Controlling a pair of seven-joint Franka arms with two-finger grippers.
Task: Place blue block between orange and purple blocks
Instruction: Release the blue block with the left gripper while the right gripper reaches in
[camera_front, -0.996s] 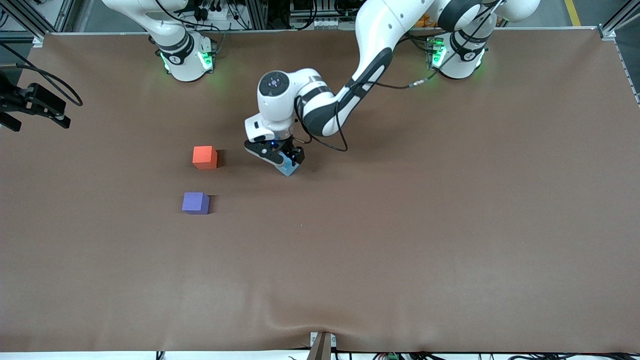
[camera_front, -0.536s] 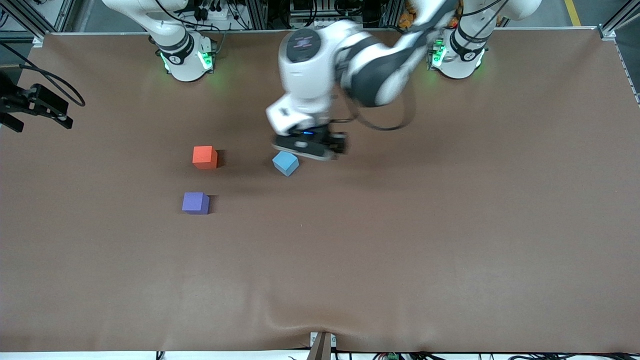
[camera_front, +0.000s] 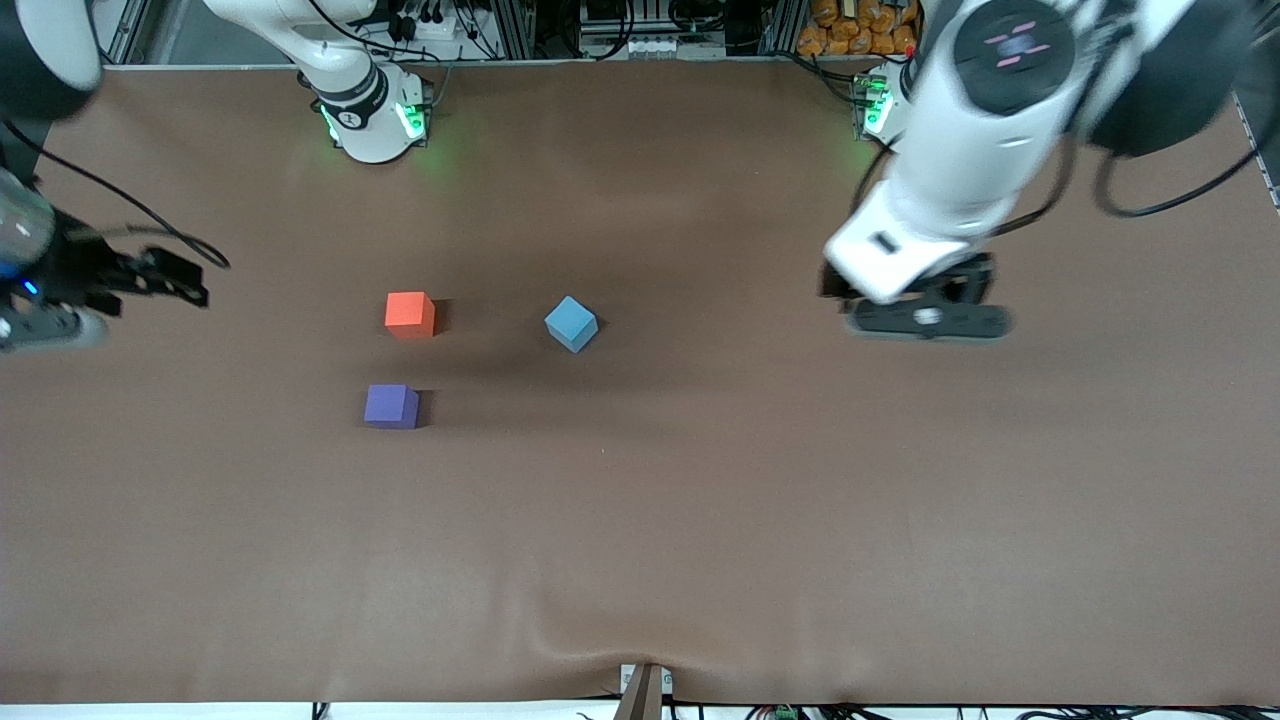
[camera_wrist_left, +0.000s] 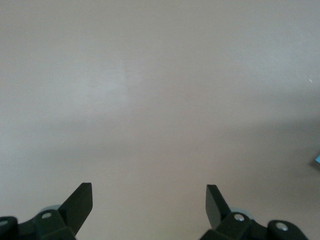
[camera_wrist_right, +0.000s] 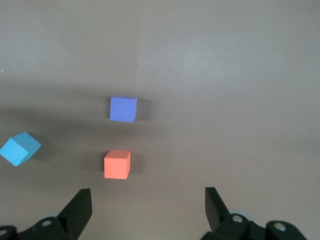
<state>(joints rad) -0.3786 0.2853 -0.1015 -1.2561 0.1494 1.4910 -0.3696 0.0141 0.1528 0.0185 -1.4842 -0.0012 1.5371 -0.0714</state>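
While blue block (camera_front: 571, 323) lies on table (camera_front: 700, 500), open left hand (camera_front: 925, 318) well apart, open right hand (camera_wrist_right: 146, 212).

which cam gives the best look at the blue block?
Front view: the blue block sits whole and unobstructed on the table. The right wrist view also shows it whole but near the frame edge. The left wrist view catches only a sliver at its edge.

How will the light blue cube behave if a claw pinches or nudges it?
The small light sky-blue matte cube sits flat on the brown table cover, so it should slide, not roll or tip. Its plain matte faces probably grip well. It looks like foam, likely light. It is turned cornerwise to the front camera, so a nudge may spin it.
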